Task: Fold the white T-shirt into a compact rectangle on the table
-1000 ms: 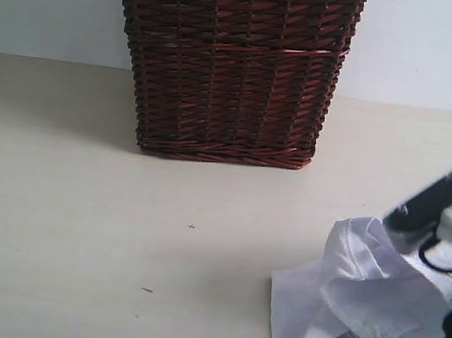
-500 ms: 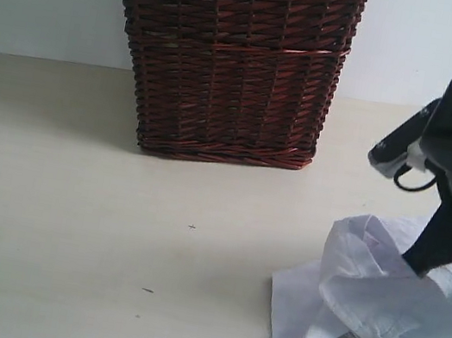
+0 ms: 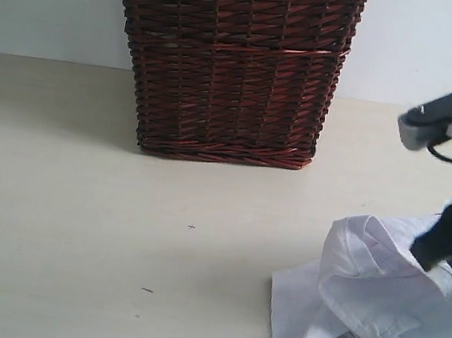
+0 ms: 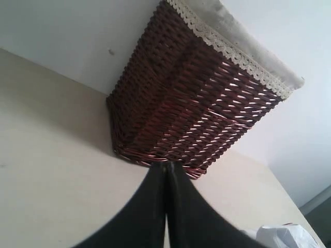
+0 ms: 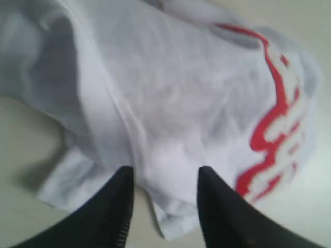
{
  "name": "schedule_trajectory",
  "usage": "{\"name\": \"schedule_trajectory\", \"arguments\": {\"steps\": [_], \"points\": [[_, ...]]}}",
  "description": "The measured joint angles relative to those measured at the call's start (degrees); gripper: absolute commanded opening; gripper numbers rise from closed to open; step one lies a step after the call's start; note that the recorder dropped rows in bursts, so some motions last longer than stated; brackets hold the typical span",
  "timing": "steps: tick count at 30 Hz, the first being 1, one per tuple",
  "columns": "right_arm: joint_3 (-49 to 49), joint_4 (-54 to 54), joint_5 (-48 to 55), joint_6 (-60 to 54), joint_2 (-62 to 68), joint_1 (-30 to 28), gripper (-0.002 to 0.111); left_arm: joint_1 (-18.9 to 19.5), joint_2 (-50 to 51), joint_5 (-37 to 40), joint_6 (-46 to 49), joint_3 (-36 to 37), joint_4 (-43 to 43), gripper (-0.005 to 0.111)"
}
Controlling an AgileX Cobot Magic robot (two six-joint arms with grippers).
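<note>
The white T-shirt (image 3: 378,301) lies crumpled on the table (image 3: 65,237) at the right, with one flap spread toward the front. Its red-edged letters (image 5: 274,124) show in the right wrist view, where the cloth (image 5: 170,93) fills most of the picture. My right gripper (image 3: 440,246) hangs well above the shirt's far side. Seen from its own wrist, this gripper (image 5: 165,173) is open, its two dark fingers apart over a hem, gripping nothing. My left gripper (image 4: 166,165) is shut and empty, pointing at the basket. A corner of the shirt (image 4: 282,235) shows beside it.
A tall dark brown wicker basket (image 3: 237,57) stands at the back middle of the table against a pale wall. Its white lace rim (image 4: 232,57) shows in the left wrist view. Bare table stretches left of the shirt.
The right arm lifted off the shirt, swung up in front of the camera, then drew back to the right edge above the cloth. The shirt has barely shifted.
</note>
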Motion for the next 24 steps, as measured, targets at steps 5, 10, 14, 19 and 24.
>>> {"name": "schedule_trajectory", "arguments": {"steps": [5, 10, 14, 19, 24], "points": [[9.3, -12.4, -1.9, 10.2, -0.5, 0.9, 0.052, 0.2, 0.0, 0.0, 0.0, 0.0, 0.0, 0.001], [10.6, -14.6, -7.4, 13.8, 4.5, 1.2, 0.026, 0.2, 0.0, 0.0, 0.0, 0.0, 0.0, 0.001], [8.8, -21.6, -4.6, 18.4, 8.6, 1.2, 0.000, 0.2, 0.0, 0.0, 0.0, 0.0, 0.0, 0.001], [3.4, -29.7, -0.1, 21.6, 10.0, 1.2, 0.000, 0.2, 0.0, 0.0, 0.0, 0.0, 0.0, 0.001], [-5.4, -32.4, 1.1, 13.7, 9.0, 1.2, 0.000, 0.2, 0.0, 0.0, 0.0, 0.0, 0.0, 0.001]]}}
